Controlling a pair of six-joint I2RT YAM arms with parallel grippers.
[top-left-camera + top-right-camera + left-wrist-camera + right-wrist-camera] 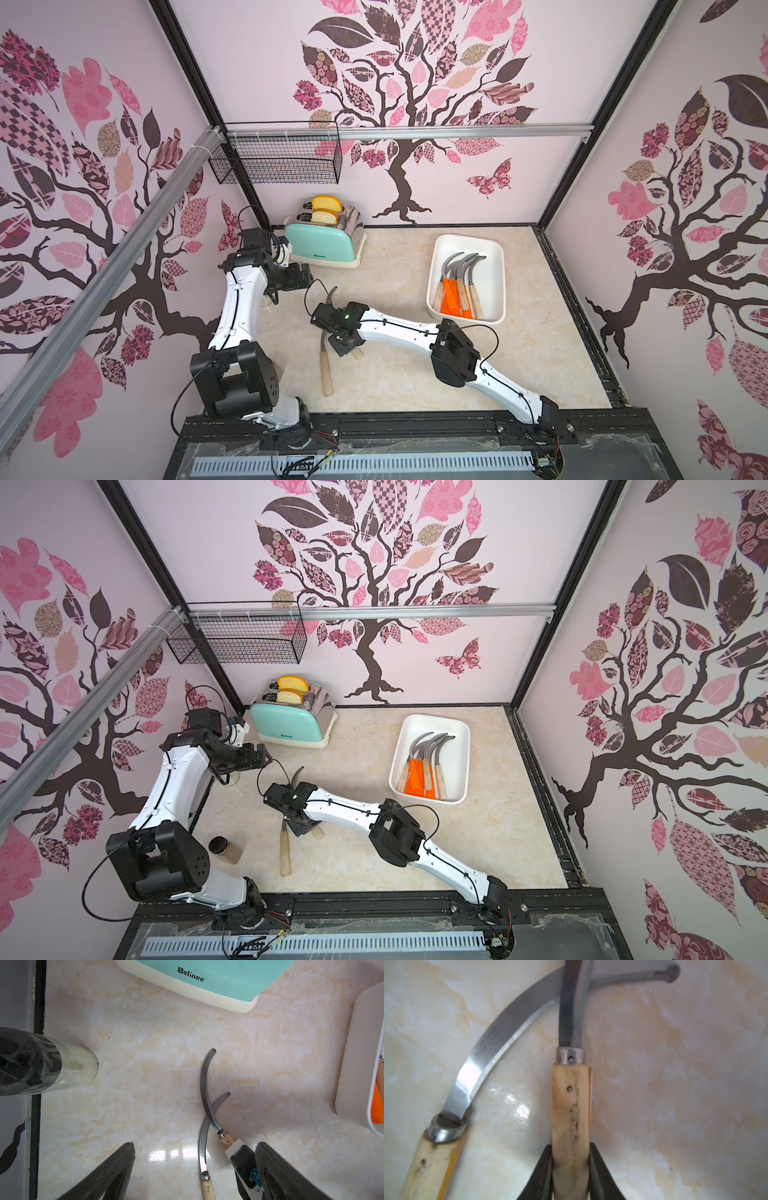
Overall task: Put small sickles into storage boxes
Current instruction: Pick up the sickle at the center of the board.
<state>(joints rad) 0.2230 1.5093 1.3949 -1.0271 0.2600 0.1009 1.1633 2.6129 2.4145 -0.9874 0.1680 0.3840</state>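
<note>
The wooden-handled sickle (571,1105) is down at the marble-look surface (395,266). The right fingers (600,1167) are clenched on its handle, and its blade crosses over that of a second, loose sickle (492,1043). If the curves hook on lifting, the loose one could be dragged, and the blade-heavy tool may pivot in the grip. The white tray (494,286), well apart, looks crowded, so the hook might snag there. The left fingers (116,1167) are spread and hold nothing.

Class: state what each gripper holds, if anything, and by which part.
The right gripper is shut on a wooden-handled sickle, clamping it by the handle, not the blade. The left gripper is open and holds nothing.
</note>
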